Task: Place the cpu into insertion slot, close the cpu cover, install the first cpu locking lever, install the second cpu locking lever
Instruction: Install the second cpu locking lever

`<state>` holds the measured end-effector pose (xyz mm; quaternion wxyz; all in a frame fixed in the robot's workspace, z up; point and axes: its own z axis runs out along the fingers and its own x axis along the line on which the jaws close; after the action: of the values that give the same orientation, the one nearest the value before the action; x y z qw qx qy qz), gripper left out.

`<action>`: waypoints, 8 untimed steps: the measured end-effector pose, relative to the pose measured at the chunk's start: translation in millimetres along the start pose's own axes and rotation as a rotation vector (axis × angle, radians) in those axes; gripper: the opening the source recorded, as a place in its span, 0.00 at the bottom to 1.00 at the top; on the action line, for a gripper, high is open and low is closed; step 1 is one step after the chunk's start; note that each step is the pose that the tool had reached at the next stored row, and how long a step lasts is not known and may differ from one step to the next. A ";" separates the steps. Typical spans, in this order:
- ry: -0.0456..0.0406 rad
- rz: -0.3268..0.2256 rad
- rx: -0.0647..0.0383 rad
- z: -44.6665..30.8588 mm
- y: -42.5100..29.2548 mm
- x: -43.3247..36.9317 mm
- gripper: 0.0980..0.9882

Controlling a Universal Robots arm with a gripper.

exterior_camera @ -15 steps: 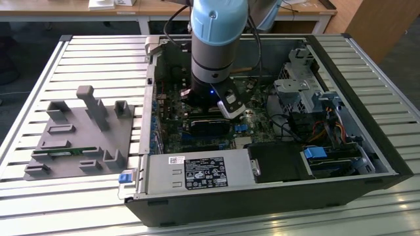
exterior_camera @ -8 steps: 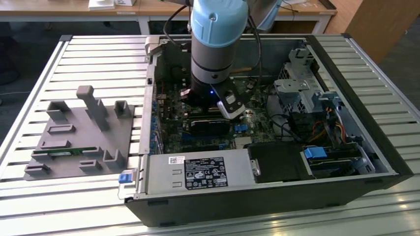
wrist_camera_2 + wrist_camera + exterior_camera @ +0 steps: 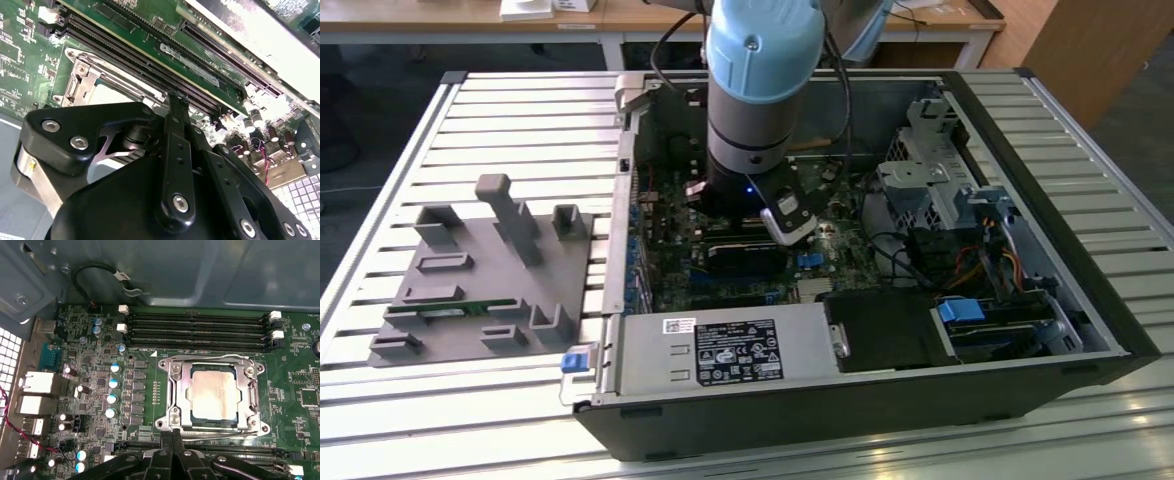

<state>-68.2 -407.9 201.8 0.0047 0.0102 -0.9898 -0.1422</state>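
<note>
In the first wrist view, the cpu (image 3: pixel 214 394) is seen at centre right of the frame, seated in the socket with the cpu cover (image 3: pixel 214 391) lying flat around it as a closed frame. Just below, at the bottom edge, the gripper (image 3: pixel 172 437) is seen with its fingertips (image 3: pixel 176 436) pressed together, nothing visibly between them, right at the socket's lower rim. A lever step is judged to be in hand; it is best done with the closed tips pressed squarely on the lever wire, so it is carried under its hook without slipping onto the board.
</note>
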 end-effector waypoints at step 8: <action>-0.0003 0.000 -0.020 3.9 -1.5 0.8 0.02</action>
<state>-69.0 -408.3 197.6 0.0046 0.0103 -0.9883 -0.1522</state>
